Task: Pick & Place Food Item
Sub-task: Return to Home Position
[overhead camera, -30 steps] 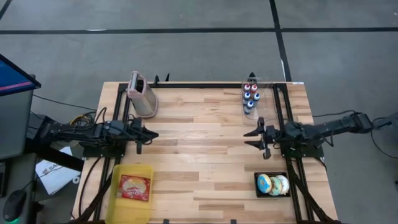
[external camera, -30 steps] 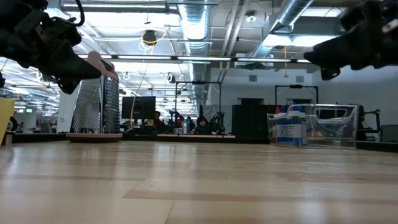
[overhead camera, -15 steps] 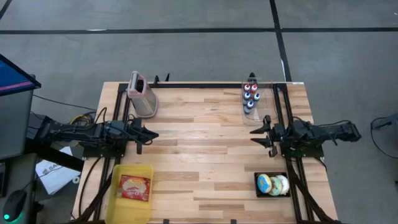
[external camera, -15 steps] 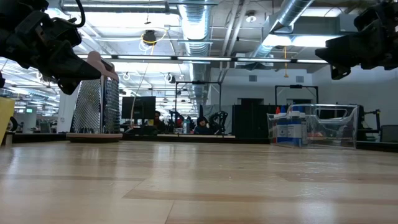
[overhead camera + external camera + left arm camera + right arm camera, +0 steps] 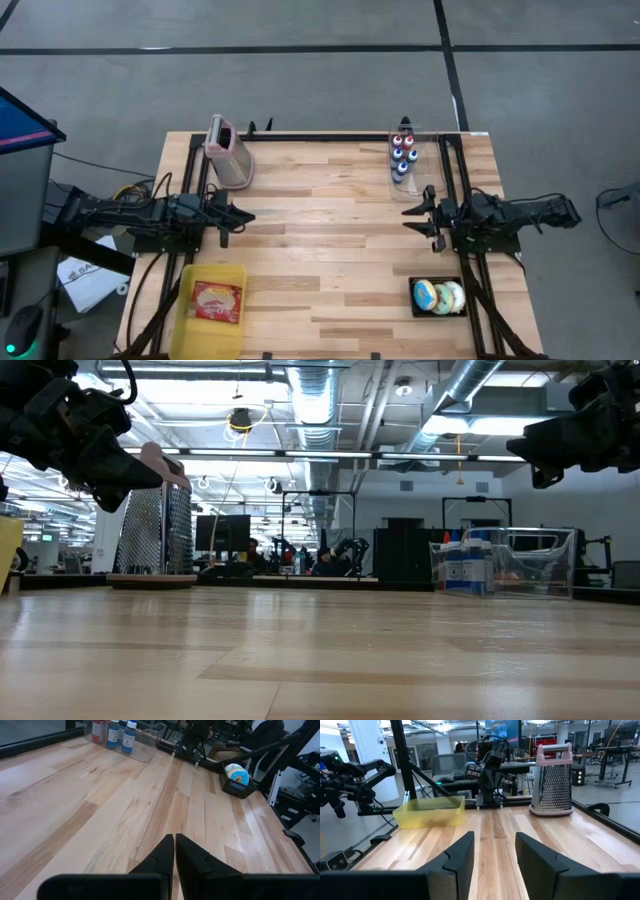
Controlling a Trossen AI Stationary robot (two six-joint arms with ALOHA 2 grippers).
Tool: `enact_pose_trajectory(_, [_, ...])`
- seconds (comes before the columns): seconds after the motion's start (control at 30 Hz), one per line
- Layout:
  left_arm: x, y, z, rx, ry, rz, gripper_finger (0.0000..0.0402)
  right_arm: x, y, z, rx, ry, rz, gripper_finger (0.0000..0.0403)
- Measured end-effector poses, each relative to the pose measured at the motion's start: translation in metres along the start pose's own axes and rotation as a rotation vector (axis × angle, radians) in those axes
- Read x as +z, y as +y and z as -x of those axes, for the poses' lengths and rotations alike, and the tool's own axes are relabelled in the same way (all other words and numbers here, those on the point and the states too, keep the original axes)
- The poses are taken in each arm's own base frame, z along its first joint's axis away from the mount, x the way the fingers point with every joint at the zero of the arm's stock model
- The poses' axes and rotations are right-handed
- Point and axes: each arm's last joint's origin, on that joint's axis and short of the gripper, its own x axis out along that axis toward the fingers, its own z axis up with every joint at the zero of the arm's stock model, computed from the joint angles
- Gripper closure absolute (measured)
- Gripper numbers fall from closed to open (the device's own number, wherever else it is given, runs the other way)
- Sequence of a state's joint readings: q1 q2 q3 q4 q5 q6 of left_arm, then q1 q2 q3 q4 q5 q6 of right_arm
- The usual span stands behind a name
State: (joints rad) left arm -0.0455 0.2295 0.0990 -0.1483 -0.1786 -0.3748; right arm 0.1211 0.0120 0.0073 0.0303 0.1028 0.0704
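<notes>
A red-and-white packaged food item [image 5: 217,300] lies flat in a yellow bin [image 5: 190,318] at the table's near left. Round iced pastries [image 5: 440,296] sit in a black basket [image 5: 414,310] at the near right, also seen as the basket [image 5: 235,776] in the left wrist view. My left gripper [image 5: 250,215] hovers shut above the table's left side, holding nothing [image 5: 174,847]. My right gripper [image 5: 412,218] hovers open above the right side, level, with nothing between its fingers [image 5: 495,851]. Both are far from the food.
A metal grater with a pink top [image 5: 228,152] stands at the far left. A clear box of small bottles [image 5: 403,155] stands at the far right. Bare wood [image 5: 330,250] lies between the two grippers. People and desks show in the room beyond the table.
My right gripper has drawn back a little toward the table's right edge as its arm folded in, then has held still. Its fingers have stayed open.
</notes>
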Motion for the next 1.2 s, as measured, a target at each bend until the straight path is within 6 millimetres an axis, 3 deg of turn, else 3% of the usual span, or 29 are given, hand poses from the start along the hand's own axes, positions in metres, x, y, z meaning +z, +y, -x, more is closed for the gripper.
enact_pose_trajectory(0.87, [0.0005, -0.0001, 0.0006, -0.003, -0.006, -0.001, 0.039, -0.0003, 0.0, -0.0001, 0.0, 0.001, 0.0, 0.0266])
enact_pose_trajectory(1.2, [0.0035, -0.0006, 0.0043, -0.015, -0.048, -0.252, 0.039, -0.0004, 0.0, -0.0001, 0.0, 0.002, 0.0, 0.0266])
